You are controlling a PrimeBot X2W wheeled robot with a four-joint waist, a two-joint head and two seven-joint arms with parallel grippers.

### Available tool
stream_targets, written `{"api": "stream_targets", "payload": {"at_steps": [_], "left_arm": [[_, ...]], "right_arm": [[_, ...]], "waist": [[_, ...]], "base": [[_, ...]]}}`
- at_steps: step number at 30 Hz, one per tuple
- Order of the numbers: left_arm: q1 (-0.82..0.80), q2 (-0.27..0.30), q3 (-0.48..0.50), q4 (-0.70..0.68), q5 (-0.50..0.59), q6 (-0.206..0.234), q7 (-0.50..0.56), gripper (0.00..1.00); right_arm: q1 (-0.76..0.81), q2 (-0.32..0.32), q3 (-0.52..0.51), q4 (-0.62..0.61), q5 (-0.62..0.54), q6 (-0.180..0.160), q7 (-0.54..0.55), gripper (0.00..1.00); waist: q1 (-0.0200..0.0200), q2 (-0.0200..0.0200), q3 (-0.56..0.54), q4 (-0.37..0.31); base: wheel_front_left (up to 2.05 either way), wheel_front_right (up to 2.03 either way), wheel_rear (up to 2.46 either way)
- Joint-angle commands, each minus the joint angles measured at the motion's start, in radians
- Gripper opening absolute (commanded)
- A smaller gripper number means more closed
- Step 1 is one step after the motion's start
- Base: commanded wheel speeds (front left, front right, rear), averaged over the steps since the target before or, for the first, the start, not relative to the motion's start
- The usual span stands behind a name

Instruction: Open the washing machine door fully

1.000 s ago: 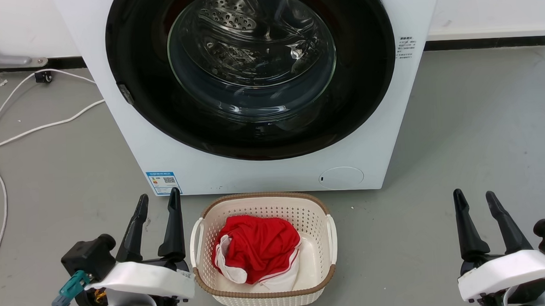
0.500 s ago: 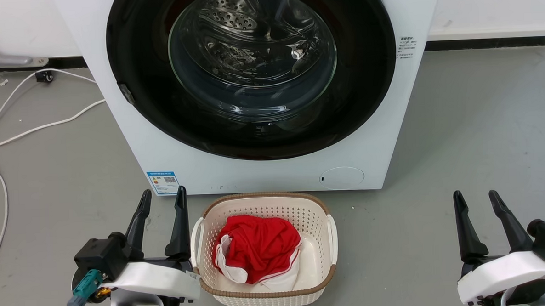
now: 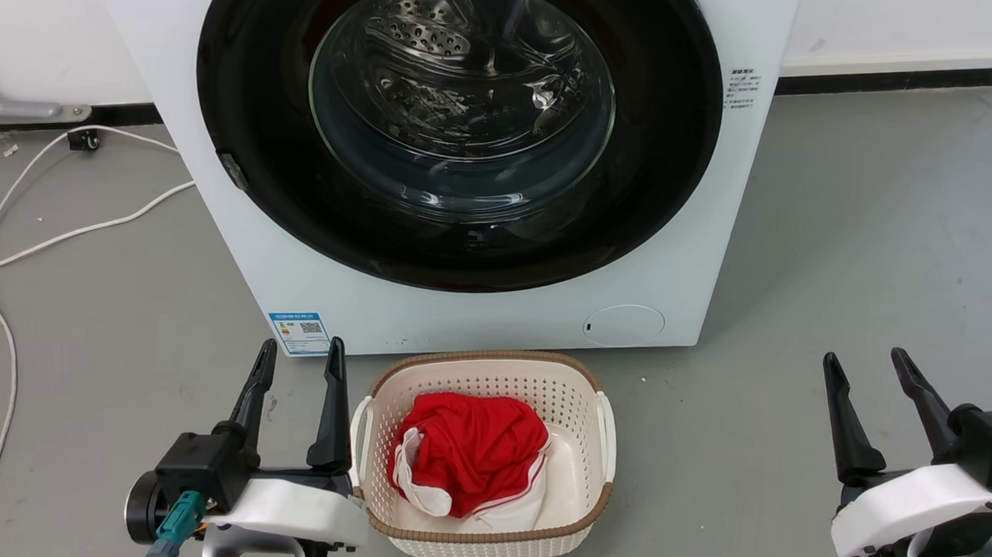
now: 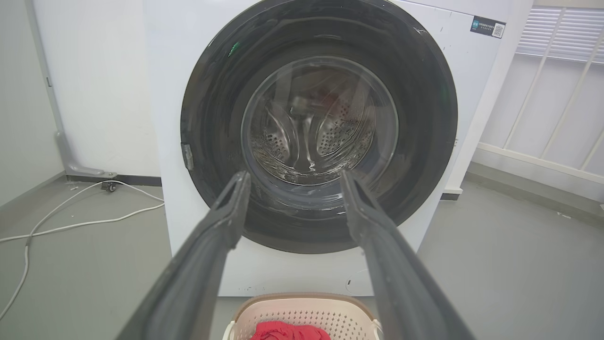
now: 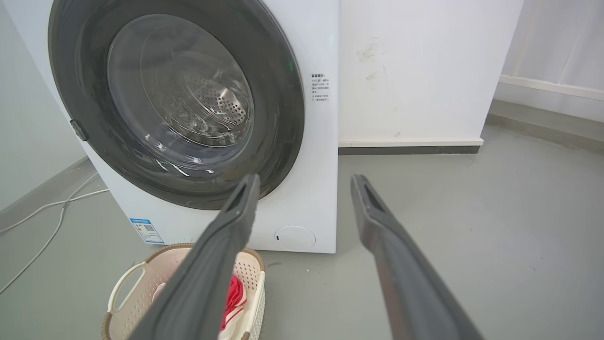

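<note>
Washing machine door (image 3: 460, 129) is shut at your 12 o'clock; left tool (image 3: 302, 344) at 7, right tool (image 3: 863, 354) at 5, both spread, well apart from it.

left claw (image 3: 298, 354): spread, fingers up | right claw (image 3: 868, 364): spread, fingers up

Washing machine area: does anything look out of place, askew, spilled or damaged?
Nothing serious. The washing machine door sits shut and its glass looks intact; the basket stands upright with the red garment inside. Only a white cable trails loose on the floor, and faint scuffs mark the wall. Left gripper and right gripper are open.
</note>
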State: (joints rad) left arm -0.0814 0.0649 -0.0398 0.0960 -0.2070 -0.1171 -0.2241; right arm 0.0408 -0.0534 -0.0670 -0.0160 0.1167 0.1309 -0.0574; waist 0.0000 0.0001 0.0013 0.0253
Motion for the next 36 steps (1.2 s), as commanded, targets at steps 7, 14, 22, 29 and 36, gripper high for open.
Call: {"api": "stream_targets", "payload": {"at_steps": [7, 14, 22, 29, 36], "left_arm": [[-0.01, 0.001, 0.001, 0.001, 0.062, 0.003, -0.019, 1.0], [-0.011, 0.0, 0.002, 0.009, 0.112, 0.006, -0.03, 1.0], [-0.011, -0.002, 0.003, 0.018, 0.152, 0.006, -0.043, 1.0], [-0.015, -0.005, 0.006, 0.032, 0.134, 0.004, -0.042, 1.0], [-0.017, -0.006, 0.008, 0.039, 0.139, 0.005, -0.042, 1.0]], "right_arm": [[0.008, 0.004, -0.004, -0.007, -0.056, 0.0, -0.011, 1.0], [0.011, 0.005, -0.006, -0.009, -0.101, 0.0, -0.018, 1.0], [0.017, 0.005, -0.008, -0.008, -0.142, 0.0, -0.025, 1.0], [0.012, 0.005, -0.011, 0.003, -0.125, 0.0, -0.027, 1.0], [0.011, 0.005, -0.014, 0.01, -0.107, 0.0, -0.029, 0.0]], "waist": [[0.0, -0.0001, 0.0, 0.0], [0.0, -0.0001, 0.001, 0.002], [0.0, -0.0001, 0.001, 0.004], [0.0, -0.0001, 0.004, 0.006], [0.0, -0.0001, 0.003, 0.009]], "base": [[0.0, 0.0, 0.0], [0.0, 0.0, 0.0], [0.0, 0.0, 0.0], [0.0, 0.0, 0.0], [0.0, 0.0, 0.0]]}}
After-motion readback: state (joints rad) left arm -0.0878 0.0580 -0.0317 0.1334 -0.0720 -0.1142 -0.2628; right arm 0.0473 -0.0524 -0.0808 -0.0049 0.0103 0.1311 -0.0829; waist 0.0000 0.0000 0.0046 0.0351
